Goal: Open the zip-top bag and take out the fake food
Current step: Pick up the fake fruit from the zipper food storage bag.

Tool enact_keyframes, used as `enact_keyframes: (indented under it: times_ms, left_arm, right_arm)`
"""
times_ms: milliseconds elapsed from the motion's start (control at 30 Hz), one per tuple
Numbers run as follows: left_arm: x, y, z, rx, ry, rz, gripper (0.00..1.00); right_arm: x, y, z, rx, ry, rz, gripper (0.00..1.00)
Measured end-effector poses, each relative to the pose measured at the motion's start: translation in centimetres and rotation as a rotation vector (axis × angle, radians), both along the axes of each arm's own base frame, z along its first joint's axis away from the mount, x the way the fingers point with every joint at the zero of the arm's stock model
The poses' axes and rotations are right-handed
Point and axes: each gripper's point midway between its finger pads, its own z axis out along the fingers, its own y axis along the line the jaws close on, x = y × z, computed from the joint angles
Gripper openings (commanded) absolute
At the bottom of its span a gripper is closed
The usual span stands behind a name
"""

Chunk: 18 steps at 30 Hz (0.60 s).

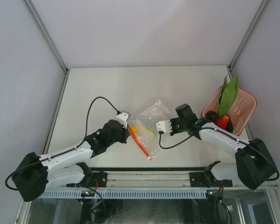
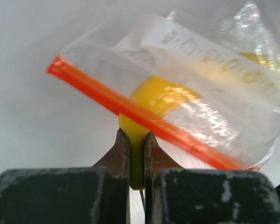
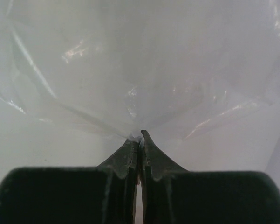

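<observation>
The left arm (image 1: pixel 70 156) reaches low from the near left corner towards the table's middle. The right arm (image 1: pixel 223 137) stretches leftwards to meet it. Between them, over the white table (image 1: pixel 98 88), hangs the clear crinkly plastic zip-top bag (image 1: pixel 149 122).

The left gripper (image 2: pixel 136 135) has its jaws nearly together, pinching the lower tip of a yellow plastic toy piece (image 2: pixel 158 95) at the bag's red-orange zipper strip (image 2: pixel 144 116), which crosses in front of it. The right gripper (image 3: pixel 140 135) is pressed tight on a fold of the bag's clear film.

A pink plastic lattice basket (image 1: pixel 244 105) at the right holds a long green leafy vegetable (image 1: pixel 228 95), a red fruit (image 1: pixel 222 122) and a dark ball (image 1: pixel 211 115).

The bag's white label (image 2: pixel 200 51) carries print too blurred to read.
</observation>
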Motion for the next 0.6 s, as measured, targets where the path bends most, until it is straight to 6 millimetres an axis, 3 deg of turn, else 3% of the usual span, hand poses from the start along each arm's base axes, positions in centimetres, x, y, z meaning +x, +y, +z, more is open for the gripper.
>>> enact_keyframes:
  times_ms: [367,600]
  left_arm:
    - [-0.9,3.4,-1.0,0.025,0.022,0.146,0.00]
    - [-1.5,4.9,-1.6,0.005,0.040,0.233,0.00]
  right_arm:
    - [1.4,-1.9,-0.3,0.033,0.061,-0.197,0.00]
    - [4.6,-3.5,0.5,0.060,0.087,-0.428,0.00]
